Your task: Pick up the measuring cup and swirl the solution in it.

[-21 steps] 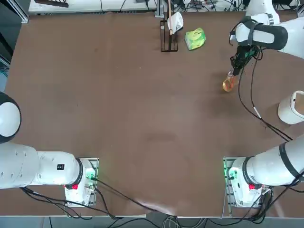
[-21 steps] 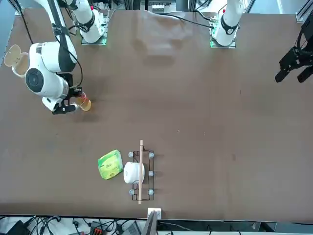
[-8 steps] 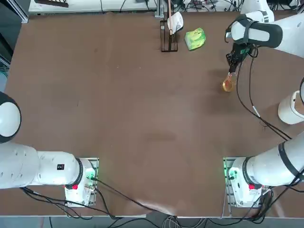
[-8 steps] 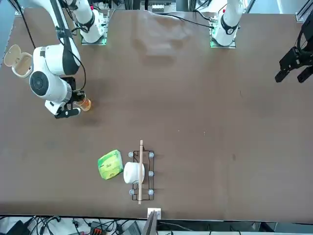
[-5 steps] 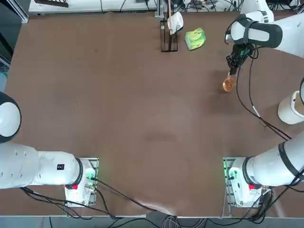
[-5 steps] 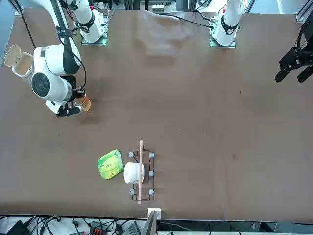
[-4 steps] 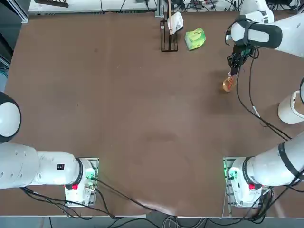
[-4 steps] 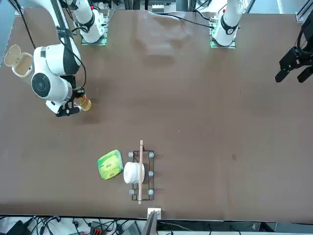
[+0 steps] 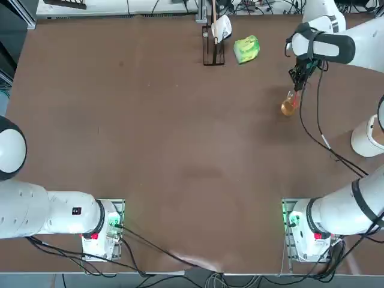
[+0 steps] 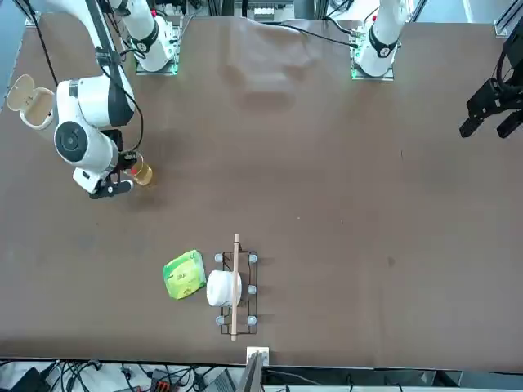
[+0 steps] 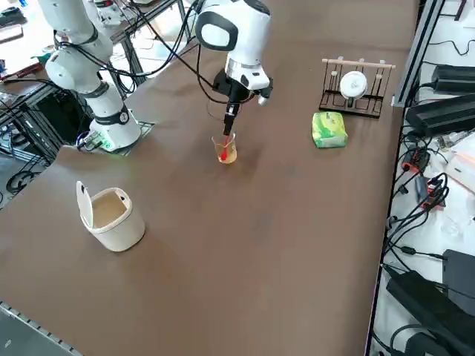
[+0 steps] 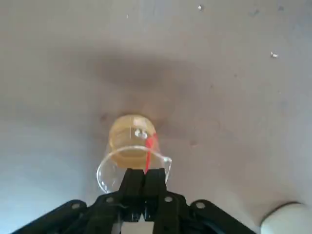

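Observation:
The measuring cup [image 12: 132, 151] is a small clear glass vessel with a red stirrer in it. The orange solution [image 12: 131, 139] sits in its bottom. My right gripper [image 12: 144, 178] is shut on the red stirrer, with its fingers pinched tight together above the glass. In the top view the cup [image 9: 288, 106] stands below the right gripper [image 9: 293, 90] at the table's far right. The right side view shows the cup [image 11: 227, 150] under the gripper [image 11: 228, 132], on the brown tabletop. In the front view the cup [image 10: 141, 172] is beside the wrist.
A green lumpy bag [image 9: 246, 48] lies at the far edge, next to a wire rack [image 9: 210, 54] that holds a white cup [image 9: 221, 27]. A white lidded bin [image 9: 367, 135] stands at the right edge. Cables trail from the arm across the table.
The wrist has shifted slightly around the same spot, with the red stirrer still in its grip. The cup has barely changed place.

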Motion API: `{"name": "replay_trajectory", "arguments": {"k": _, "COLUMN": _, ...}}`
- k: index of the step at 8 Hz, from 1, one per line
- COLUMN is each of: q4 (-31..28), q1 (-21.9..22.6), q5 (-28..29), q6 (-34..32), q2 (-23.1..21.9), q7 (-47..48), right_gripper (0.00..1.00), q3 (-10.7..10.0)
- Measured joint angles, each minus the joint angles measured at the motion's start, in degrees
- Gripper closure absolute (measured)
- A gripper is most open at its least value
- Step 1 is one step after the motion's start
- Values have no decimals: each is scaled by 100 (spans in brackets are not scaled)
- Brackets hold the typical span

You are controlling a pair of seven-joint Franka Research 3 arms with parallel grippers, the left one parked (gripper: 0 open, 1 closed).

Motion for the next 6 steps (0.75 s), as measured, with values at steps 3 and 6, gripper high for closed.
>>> {"name": "replay_trajectory", "arguments": {"k": 3, "q4": 12, "q1": 13, "q5": 284, "q6": 243, "q2": 85, "q7": 203, "right_gripper": 97, "q3": 7}}
{"name": "replay_trajectory", "arguments": {"k": 6, "q4": 4, "q1": 92, "q5": 385, "q6": 231, "q2": 119, "q7": 522, "right_gripper": 97, "q3": 24}}
